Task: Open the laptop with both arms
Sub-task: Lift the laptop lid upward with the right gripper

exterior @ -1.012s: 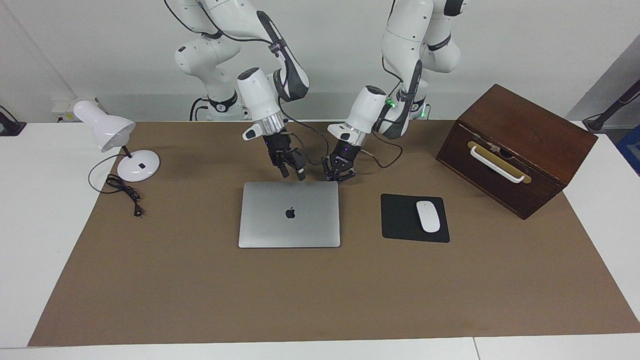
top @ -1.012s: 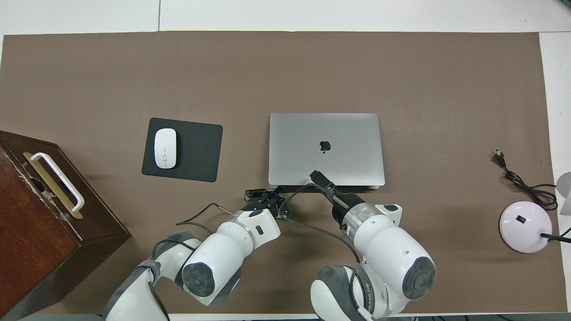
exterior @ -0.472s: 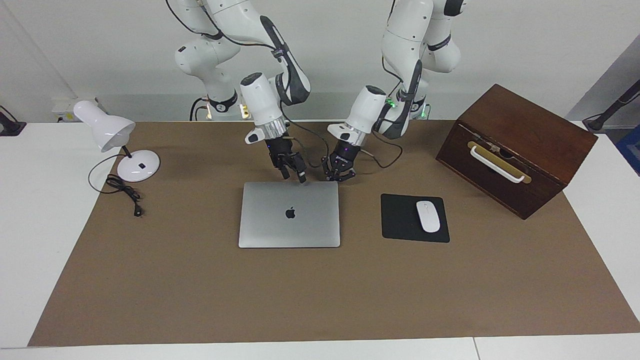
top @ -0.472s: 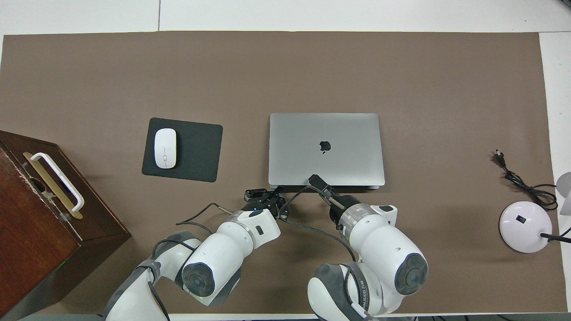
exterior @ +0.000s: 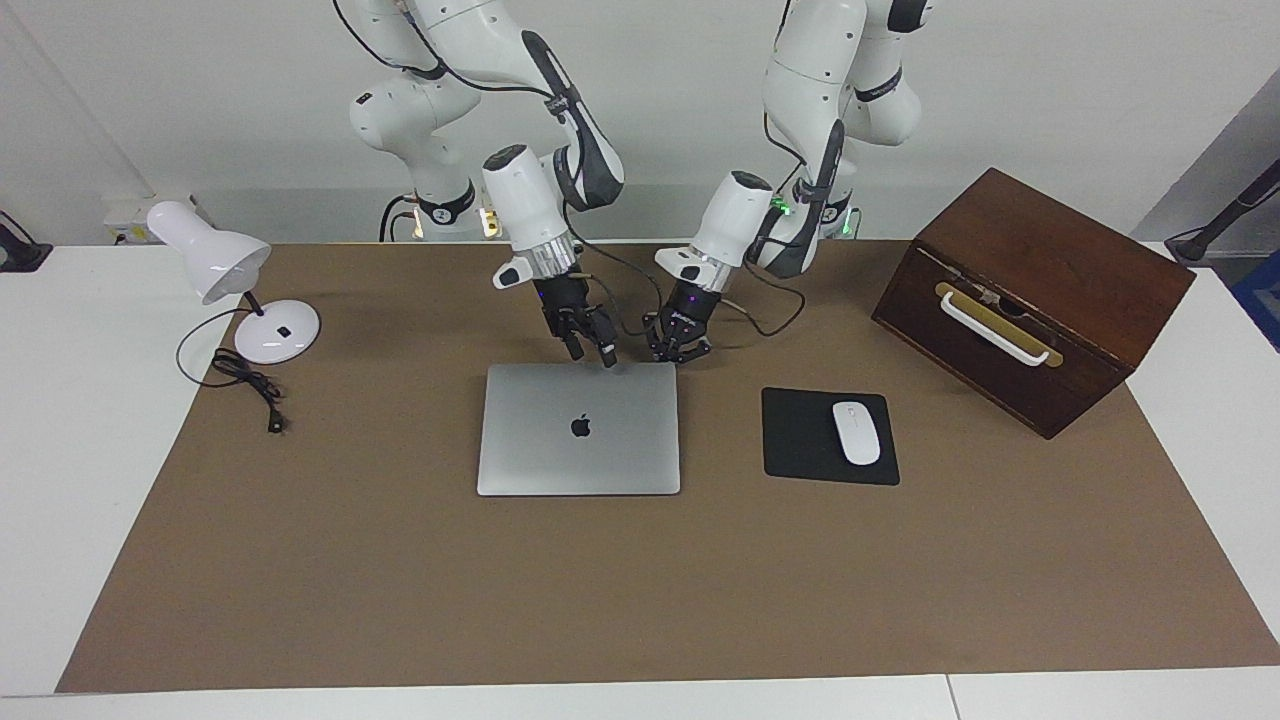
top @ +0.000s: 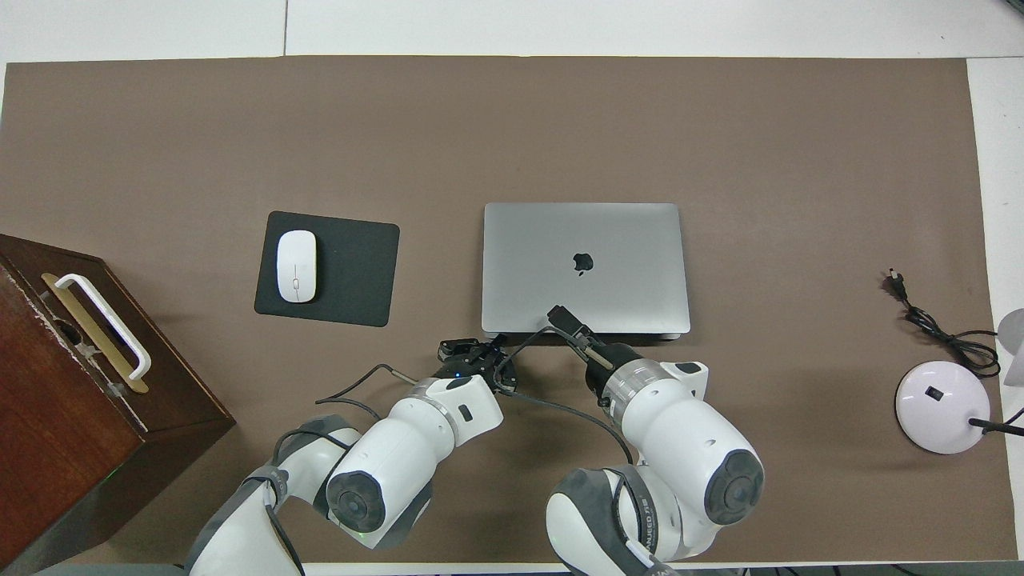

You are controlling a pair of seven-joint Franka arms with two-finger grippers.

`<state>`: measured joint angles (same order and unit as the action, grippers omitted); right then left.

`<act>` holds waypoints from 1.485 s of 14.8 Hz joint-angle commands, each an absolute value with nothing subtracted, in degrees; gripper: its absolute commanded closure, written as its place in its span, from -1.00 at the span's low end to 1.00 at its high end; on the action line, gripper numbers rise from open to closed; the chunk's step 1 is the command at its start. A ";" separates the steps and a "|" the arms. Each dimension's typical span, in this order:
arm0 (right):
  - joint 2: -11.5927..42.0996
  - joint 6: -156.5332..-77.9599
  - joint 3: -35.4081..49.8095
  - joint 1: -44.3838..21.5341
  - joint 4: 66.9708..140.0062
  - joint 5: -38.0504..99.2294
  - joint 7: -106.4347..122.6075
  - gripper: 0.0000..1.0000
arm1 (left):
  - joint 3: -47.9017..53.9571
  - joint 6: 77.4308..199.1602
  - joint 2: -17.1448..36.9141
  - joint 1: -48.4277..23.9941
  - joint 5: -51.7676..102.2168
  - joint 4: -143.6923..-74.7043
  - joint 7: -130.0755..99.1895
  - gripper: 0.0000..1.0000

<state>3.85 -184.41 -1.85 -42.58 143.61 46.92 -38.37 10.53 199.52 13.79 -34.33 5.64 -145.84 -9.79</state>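
The brown mat (exterior: 640, 580) spreads under everything on the white table (exterior: 70, 420). Biggest thing on it is the dark wooden box (exterior: 1035, 295) with its white handle, sitting at my left arm's end. The laptop (exterior: 578, 428) lies flat and closed in the middle of the mat, apple logo up, its lid not yet lifted. The black mouse pad (exterior: 805, 437) lies beside it toward my left arm's end, with the white mouse (exterior: 856, 432) on top. The white desk lamp (exterior: 235, 285) stands at my right arm's end, its black cord (exterior: 245, 385) coiled just beside the base.

Now my own hands. My right gripper (exterior: 592, 352) is down at the laptop's edge nearest me, one fingertip right at the lid's rim; its fingers stand apart, holding nothing. My left gripper (exterior: 680, 352) sits low just beside the laptop's corner nearest me, on my left arm's side, fingertips pinched together and empty. In the overhead view that left gripper (top: 472, 352) shows just off the corner, while the right gripper (top: 565, 318) overlaps the lid's near edge.
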 commanded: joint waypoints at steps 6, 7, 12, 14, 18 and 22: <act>7.12 -181.06 -1.93 -41.40 136.15 49.13 -36.04 -1.00 | 8.44 200.39 17.58 -35.33 6.68 -144.05 -7.73 1.00; 7.29 -180.88 -1.93 -40.79 135.53 49.04 -36.04 -1.00 | 8.44 200.39 17.58 -35.33 6.68 -144.05 -7.73 1.00; 8.17 -178.51 -2.02 -39.64 132.72 49.04 -34.98 -1.00 | 8.35 200.39 17.58 -35.42 6.68 -144.05 -7.73 1.00; 8.70 -176.41 -2.11 -38.85 130.97 49.04 -34.98 -1.00 | 8.35 200.39 17.58 -35.33 6.68 -144.05 -7.73 1.00; 9.67 -172.46 -2.29 -37.27 127.36 48.34 -34.98 -1.00 | 8.35 200.39 17.58 -35.42 6.68 -144.05 -7.73 1.00; 10.37 -168.67 -2.37 -35.34 124.11 46.68 -34.98 -1.00 | 8.35 200.39 17.58 -35.33 6.68 -144.05 -7.73 1.00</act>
